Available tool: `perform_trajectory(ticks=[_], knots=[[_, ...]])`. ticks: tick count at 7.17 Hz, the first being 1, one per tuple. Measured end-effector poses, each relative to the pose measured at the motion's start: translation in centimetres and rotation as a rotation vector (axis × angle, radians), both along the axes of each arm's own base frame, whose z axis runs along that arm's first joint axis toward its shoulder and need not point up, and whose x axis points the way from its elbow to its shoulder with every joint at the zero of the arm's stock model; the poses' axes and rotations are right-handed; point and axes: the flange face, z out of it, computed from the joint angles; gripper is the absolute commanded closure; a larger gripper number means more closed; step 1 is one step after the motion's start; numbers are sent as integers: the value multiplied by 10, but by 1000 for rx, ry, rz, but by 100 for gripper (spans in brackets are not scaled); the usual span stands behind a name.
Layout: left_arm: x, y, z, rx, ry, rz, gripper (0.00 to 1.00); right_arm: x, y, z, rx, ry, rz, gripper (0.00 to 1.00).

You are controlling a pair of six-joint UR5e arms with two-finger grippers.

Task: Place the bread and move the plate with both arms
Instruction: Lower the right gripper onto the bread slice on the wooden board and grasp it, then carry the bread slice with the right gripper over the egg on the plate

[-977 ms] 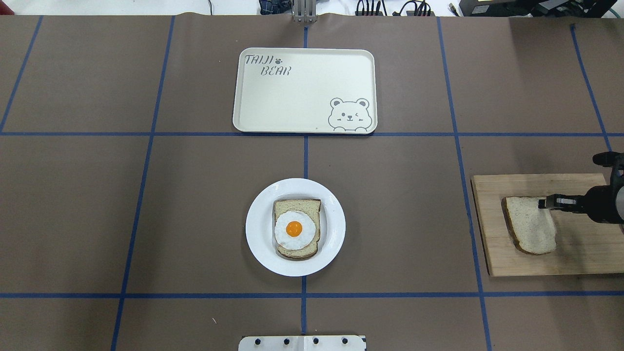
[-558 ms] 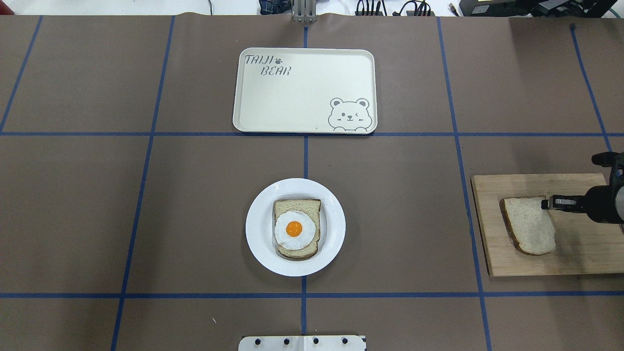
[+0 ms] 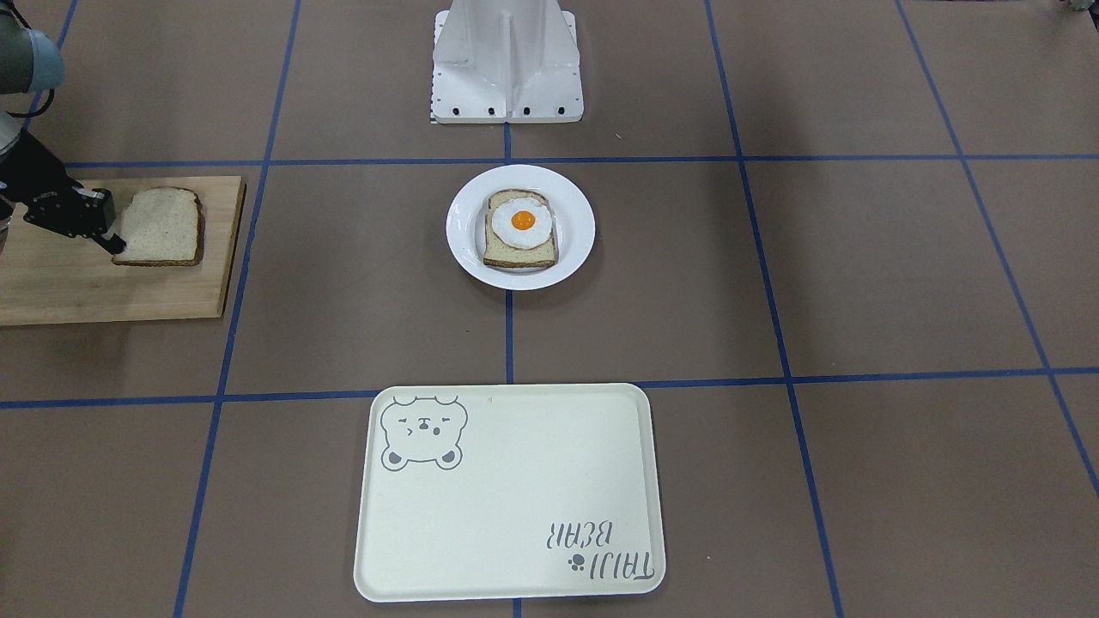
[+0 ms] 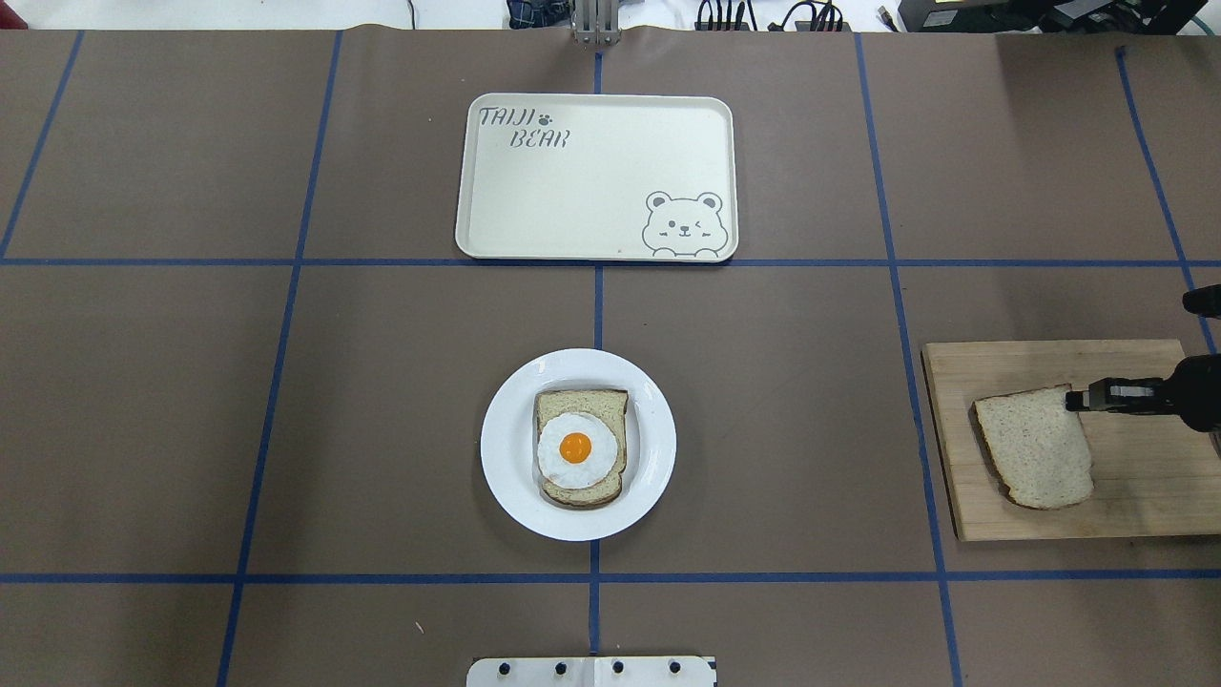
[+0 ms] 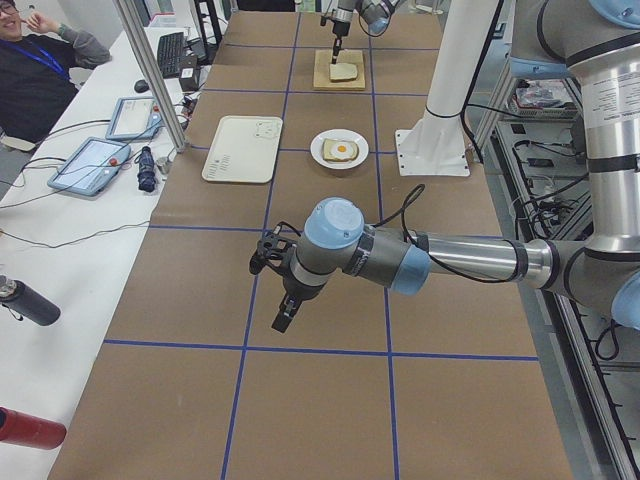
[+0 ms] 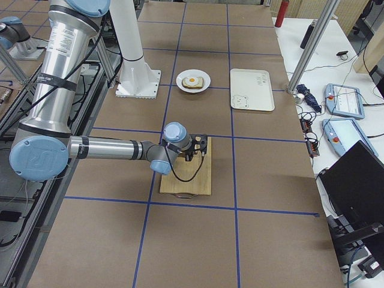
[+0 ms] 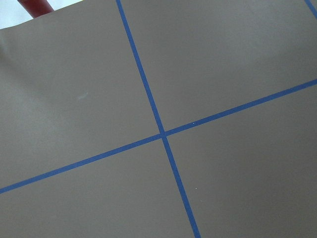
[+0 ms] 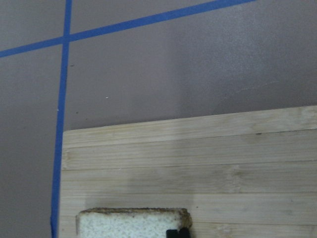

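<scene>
The bread [image 4: 1035, 447] is a plain slice on a wooden cutting board [image 4: 1145, 496] at the right; it also shows in the front view [image 3: 160, 226]. My right gripper [image 4: 1076, 398] is shut on the slice's far right corner. The right wrist view shows the slice's edge [image 8: 131, 223] with a black fingertip [image 8: 178, 232] on it. The white plate [image 4: 506, 477] sits mid-table and holds an egg-topped slice [image 4: 579, 447]. My left gripper [image 5: 283, 318] hovers over bare table far to the left, and shows only in the left side view; it is open.
A cream bear tray [image 4: 534, 210] lies beyond the plate. The white robot base [image 3: 506, 69] stands at the near edge. Blue tape lines cross the brown table. The left wrist view shows table, tape and a red object at the top left corner.
My right gripper has risen a little with the bread's corner. The slice has turned slightly and looks a bit raised. The plate and tray have not moved.
</scene>
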Motion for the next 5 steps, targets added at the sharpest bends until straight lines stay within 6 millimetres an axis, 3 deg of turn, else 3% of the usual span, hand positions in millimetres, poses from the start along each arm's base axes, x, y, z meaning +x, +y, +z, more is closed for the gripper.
perform_trajectory(ticks=[2,3,5], knots=[[0,0,0,-1,2,0,1,39,-16,-26,-5,-131,-57,100],[1,0,-1,0,10,3,1,49,-27,-42,6,-175,-77,100],[3,0,-2,0,31,11,1,38,-64,-86,46,-233,-85,100]])
